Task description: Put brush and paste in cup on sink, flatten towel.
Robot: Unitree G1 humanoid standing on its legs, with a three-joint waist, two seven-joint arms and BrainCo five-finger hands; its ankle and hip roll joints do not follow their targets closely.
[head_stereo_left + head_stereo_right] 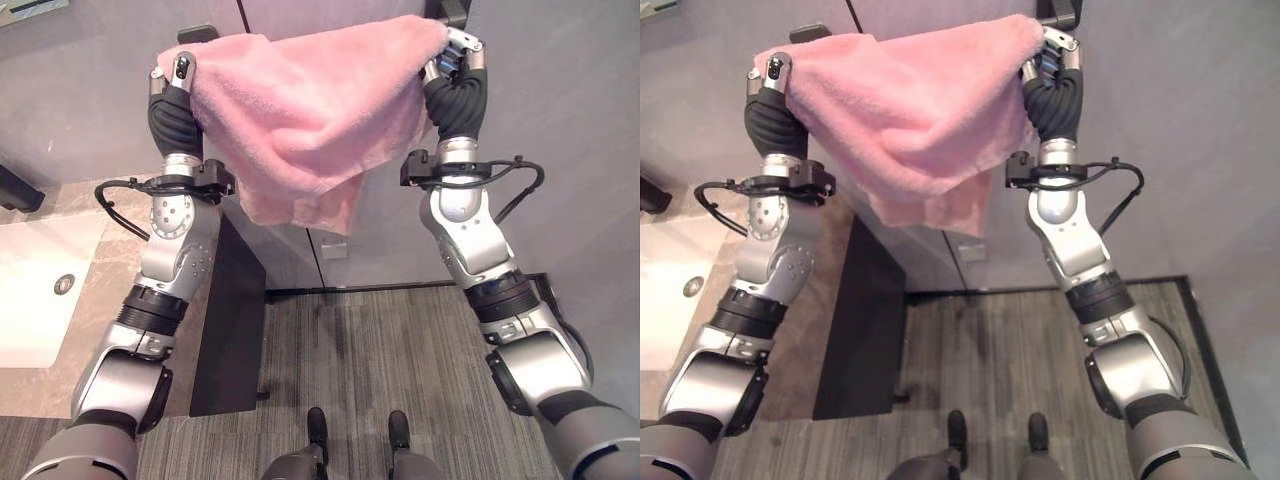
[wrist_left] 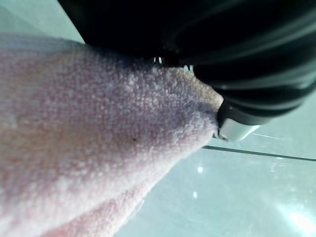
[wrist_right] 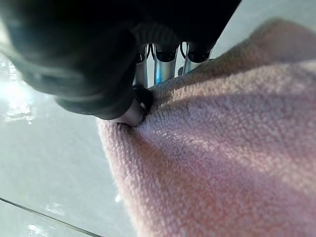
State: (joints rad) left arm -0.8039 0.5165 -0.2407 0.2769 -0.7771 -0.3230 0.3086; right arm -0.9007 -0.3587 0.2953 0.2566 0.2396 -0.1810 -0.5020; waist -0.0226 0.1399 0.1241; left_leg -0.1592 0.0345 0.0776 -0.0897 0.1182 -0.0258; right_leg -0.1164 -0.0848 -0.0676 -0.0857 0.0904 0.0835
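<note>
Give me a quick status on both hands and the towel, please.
Left hand and right hand both raised, fingers pinching the pink towel at its ends. Towel slung between them, sagging mid-air, not flattened. Sink off to the left; nothing blocking.

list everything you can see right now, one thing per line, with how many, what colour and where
towel: one, pink, held up between both hands, sagging in the middle
sink: one, white, at the robot's left, set in a brown stone counter
wall: grey panels, behind the towel
floor: grey striped, below
left hand: one, shut on the towel's left end
right hand: one, fingers pinching the towel's right end
</note>
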